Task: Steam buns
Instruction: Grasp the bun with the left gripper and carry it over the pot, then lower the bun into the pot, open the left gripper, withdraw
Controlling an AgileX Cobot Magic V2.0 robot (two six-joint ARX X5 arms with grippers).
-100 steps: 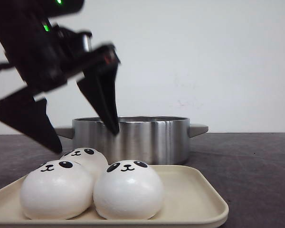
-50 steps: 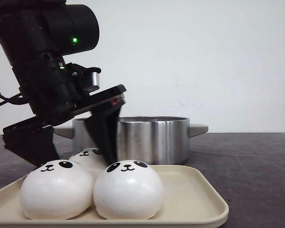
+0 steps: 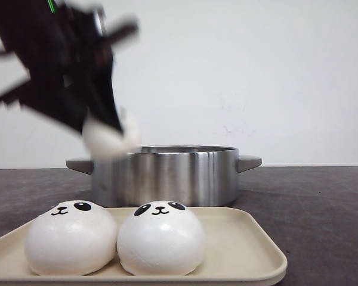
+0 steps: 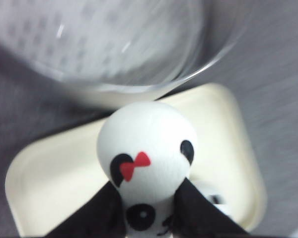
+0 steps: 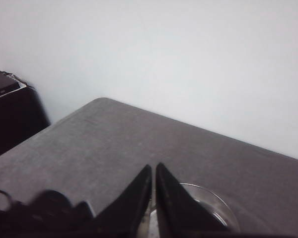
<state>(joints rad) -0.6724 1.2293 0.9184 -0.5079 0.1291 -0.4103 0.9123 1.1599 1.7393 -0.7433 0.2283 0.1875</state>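
Note:
My left gripper (image 3: pixel 104 134) is shut on a white panda bun (image 3: pixel 110 138) and holds it in the air above the left rim of the steel pot (image 3: pixel 167 174). In the left wrist view the bun (image 4: pixel 146 153), with a red bow, sits between my black fingers (image 4: pixel 102 210), above the cream tray (image 4: pixel 54 173) and near the pot (image 4: pixel 104 44). Two more panda buns (image 3: pixel 71 238) (image 3: pixel 161 237) sit side by side on the tray (image 3: pixel 244 244) in front of the pot. My right gripper (image 5: pixel 153 171) is shut and empty, above the dark table.
The pot has side handles (image 3: pixel 249 162) sticking out left and right. The pot's round rim (image 5: pixel 208 203) shows below the right gripper. A white wall stands behind the dark table (image 3: pixel 310 202). A dark box (image 5: pixel 7 114) shows beside the table in the right wrist view.
My left gripper came down over the rear bun on the tray, closed on it, and has lifted it up above the pot's left rim. The other two buns have not moved.

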